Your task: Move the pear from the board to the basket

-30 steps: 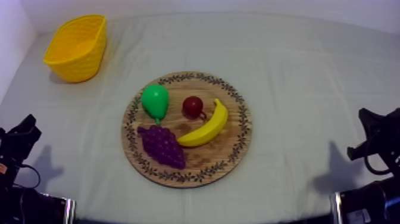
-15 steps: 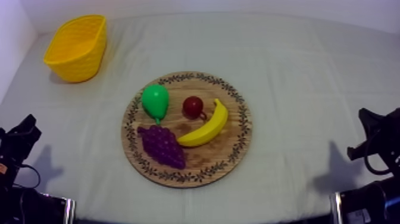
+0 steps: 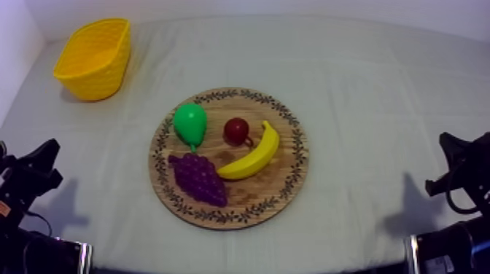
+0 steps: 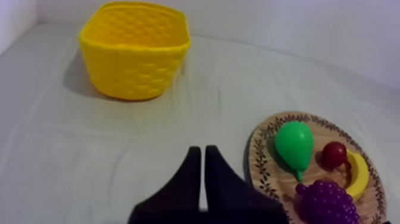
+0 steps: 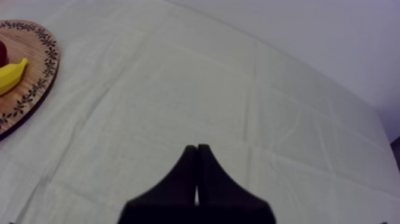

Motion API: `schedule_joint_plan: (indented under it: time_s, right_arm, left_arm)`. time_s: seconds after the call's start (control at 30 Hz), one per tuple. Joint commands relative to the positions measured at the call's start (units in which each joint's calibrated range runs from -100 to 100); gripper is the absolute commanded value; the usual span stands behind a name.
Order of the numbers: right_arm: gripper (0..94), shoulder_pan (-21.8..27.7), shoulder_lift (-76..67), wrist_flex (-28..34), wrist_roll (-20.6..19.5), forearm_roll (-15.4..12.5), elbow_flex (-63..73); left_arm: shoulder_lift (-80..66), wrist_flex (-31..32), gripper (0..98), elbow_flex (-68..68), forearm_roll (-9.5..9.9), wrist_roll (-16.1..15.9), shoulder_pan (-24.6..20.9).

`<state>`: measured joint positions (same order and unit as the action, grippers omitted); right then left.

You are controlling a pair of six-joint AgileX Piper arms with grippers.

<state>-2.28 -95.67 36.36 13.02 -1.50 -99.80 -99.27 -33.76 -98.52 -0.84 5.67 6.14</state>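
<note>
A: Where do we find the pear (image 3: pixel 189 122)?

B: We find it lying on the board (image 3: pixel 288 191), on the side nearest the basket (image 3: pixel 91 79), with its stalk end pointing toward the grapes (image 3: pixel 198 177). A small red fruit (image 3: pixel 235 130) sits just beside it, and the banana (image 3: pixel 251 157) curves along the far side of that fruit.

A: And the basket?

B: It stands upright on the cloth (image 3: pixel 364 80) at the far left corner of the table, well apart from the board.

A: How do we hold our grippers?

B: Our left gripper (image 4: pixel 200 154) is clenched into a narrow wedge, grasping nothing, above the cloth at the table's left edge. Our right gripper (image 5: pixel 196 150) is likewise clenched on nothing, low at the table's right side, well apart from the board.
</note>
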Motion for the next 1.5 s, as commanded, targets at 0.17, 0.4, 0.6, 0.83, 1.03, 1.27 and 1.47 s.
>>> schedule_joint_plan:
  time_s: [0.17, 0.4, 0.6, 0.83, 1.03, 1.27, 1.47]
  right_arm:
    - [0.4, -0.02, 0.00, 0.02, -0.07, 0.01, 0.02]
    - [0.4, -0.02, 0.00, 0.02, -0.05, 0.01, 0.02]
    - [0.4, -0.02, 0.00, 0.02, -0.06, 0.01, 0.02]
    - [0.4, -0.02, 0.00, 0.02, -0.05, 0.01, 0.02]
    - [0.4, -0.02, 0.00, 0.02, -0.05, 0.01, 0.02]
    - [0.4, -0.04, 0.00, 0.02, -0.05, 0.01, 0.02]
    - [0.4, -0.09, 0.00, 0.02, -0.08, 0.01, 0.02]
  left_arm:
    - [9.26, -3.27, 0.0, 5.57, -6.36, -6.20, 0.63]
    - [22.22, -13.32, 0.0, 17.51, -9.11, -8.59, 1.59]
    - [34.55, -21.66, 0.0, 27.38, -10.75, -9.54, 2.27]
    - [48.64, -28.67, 0.0, 38.27, -10.77, -6.83, 4.03]
    - [61.03, -36.16, 0.0, 48.44, -10.56, -3.58, 5.23]
    - [73.82, -42.45, 0.0, 58.21, -10.53, 0.60, 5.89]
    - [84.28, -44.79, 0.0, 68.25, -10.39, 2.55, 8.82]
